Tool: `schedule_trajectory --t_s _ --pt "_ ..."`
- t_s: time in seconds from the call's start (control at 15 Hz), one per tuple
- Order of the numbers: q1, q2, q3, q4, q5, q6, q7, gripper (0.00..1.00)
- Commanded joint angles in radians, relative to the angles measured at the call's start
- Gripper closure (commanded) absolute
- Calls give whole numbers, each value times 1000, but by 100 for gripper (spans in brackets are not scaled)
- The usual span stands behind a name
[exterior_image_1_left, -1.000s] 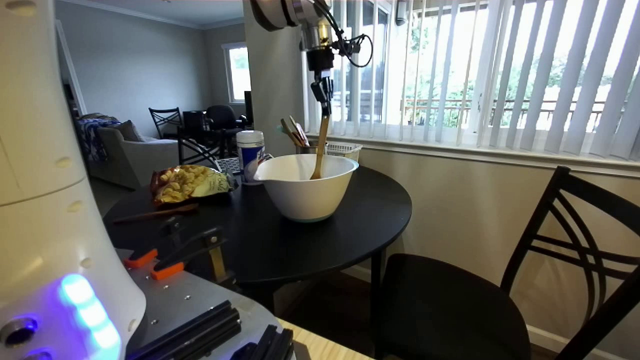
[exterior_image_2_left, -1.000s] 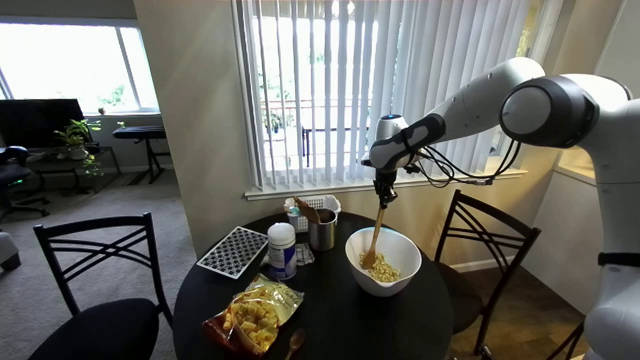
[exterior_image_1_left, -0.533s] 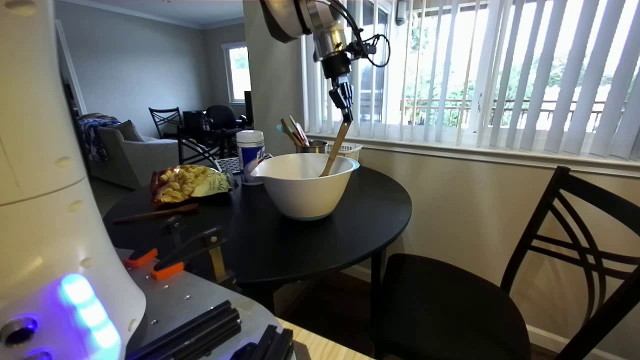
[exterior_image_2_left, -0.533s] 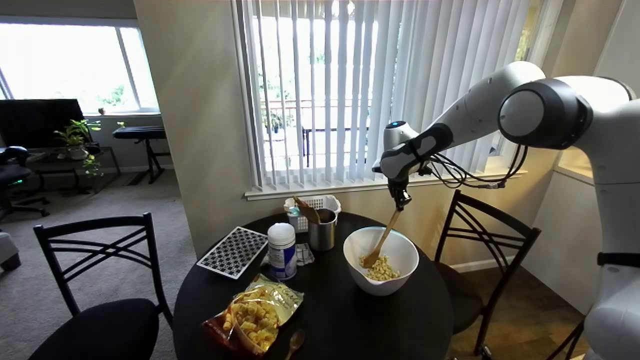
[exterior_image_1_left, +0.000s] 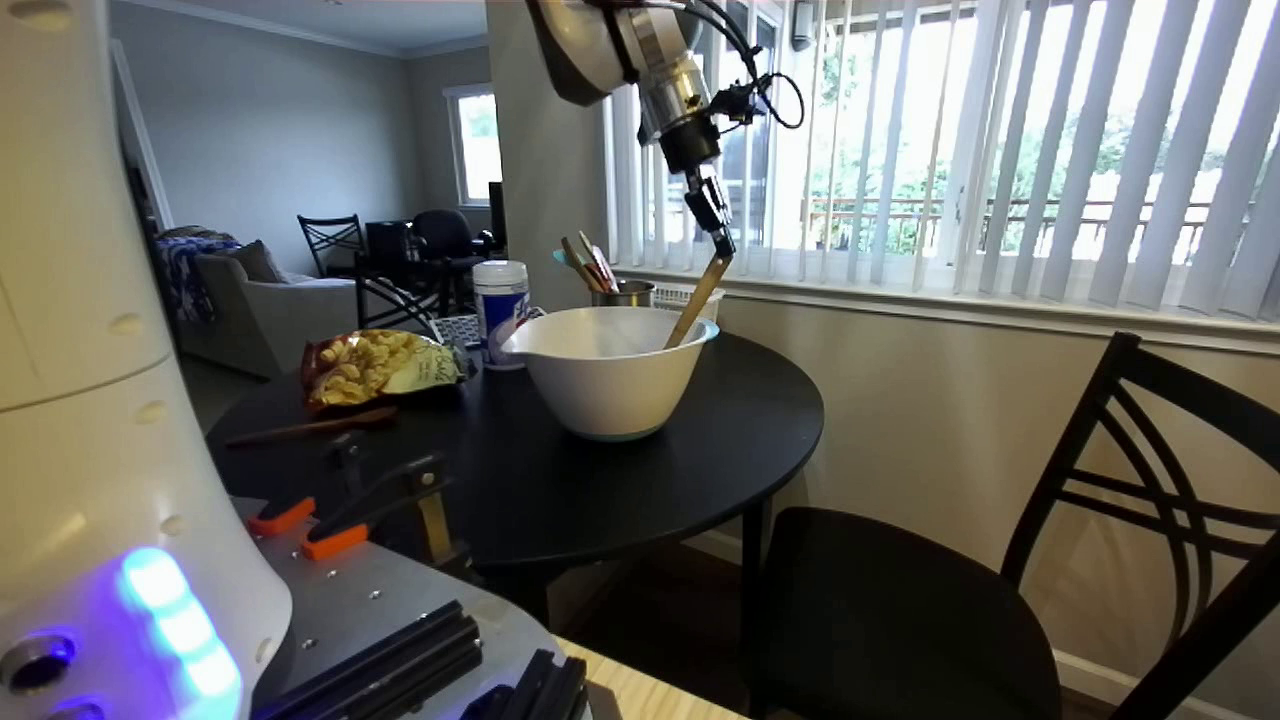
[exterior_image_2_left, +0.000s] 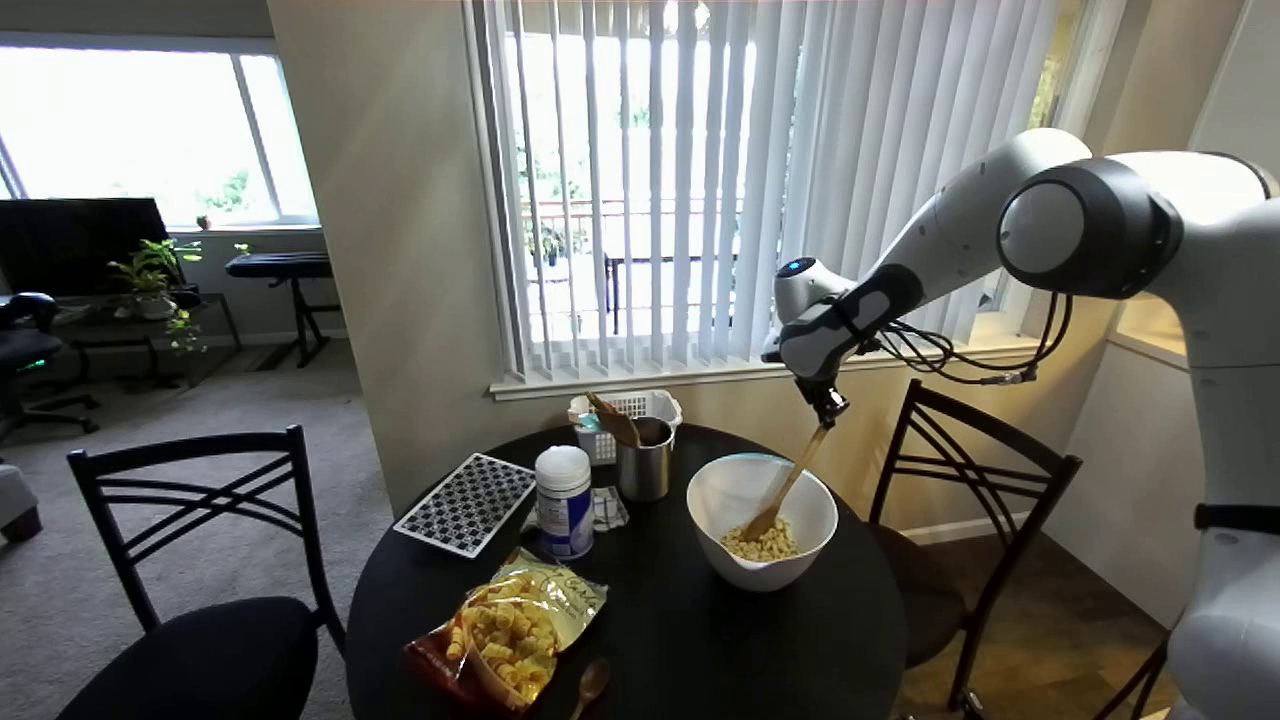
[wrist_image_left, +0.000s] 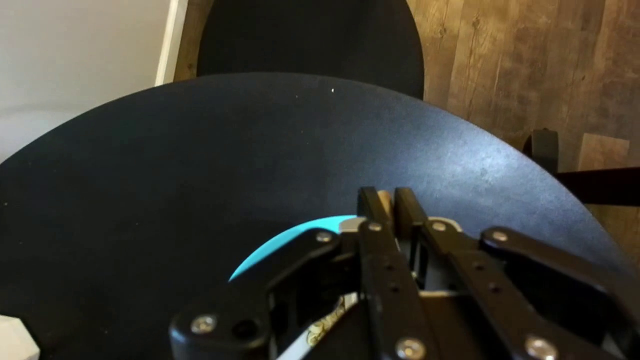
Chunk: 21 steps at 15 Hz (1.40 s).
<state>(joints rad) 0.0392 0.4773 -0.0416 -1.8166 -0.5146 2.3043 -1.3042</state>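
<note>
Pincer (exterior_image_2_left: 828, 420) grips spoon (exterior_image_2_left: 791, 478) in bowl (exterior_image_2_left: 718, 495)

Take the bowl as the centre of a clock face, as seen in an exterior view. Well out at nine o'clock is the left chair (exterior_image_2_left: 205, 650), its seat near the black tabletop (exterior_image_2_left: 690, 660). A checked board (exterior_image_2_left: 466, 505) lies flat on it at nine, and the red-and-gold bag (exterior_image_2_left: 515, 635) at eight. The white-lidded canister (exterior_image_2_left: 565, 520) stands upright at nine, between board and bowl. A dark spoon (exterior_image_2_left: 592, 682) lies between seven and eight, near the bag. At ten stand the steel pot (exterior_image_2_left: 645, 475), with utensils (exterior_image_2_left: 613, 420) in it, and the white basket (exterior_image_2_left: 602, 448) just behind. Then comes the bowl, with pale food (exterior_image_2_left: 772, 545) at its bottom. The spoon's blade touches the food, and its handle leans toward one o'clock. There, above the bowl's level, the pincer is clenched on the handle's upper end; in the wrist view its fingers (wrist_image_left: 369, 210) stand close together, a sliver of wood showing between them. The right chair (exterior_image_2_left: 925, 590) is at three, and the arm (exterior_image_2_left: 940, 230) slopes up toward two.
</note>
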Motion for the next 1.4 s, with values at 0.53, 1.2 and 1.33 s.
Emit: schedule_trajectory --t_s 0.53,1.2,1.33 --pt "-63 -92 86 -90 -6 -66 -421 95" --pt "-20 -131 159 -48 191 -159 -571 95" --pt "-12 -129 175 -36 232 -173 -573 95"
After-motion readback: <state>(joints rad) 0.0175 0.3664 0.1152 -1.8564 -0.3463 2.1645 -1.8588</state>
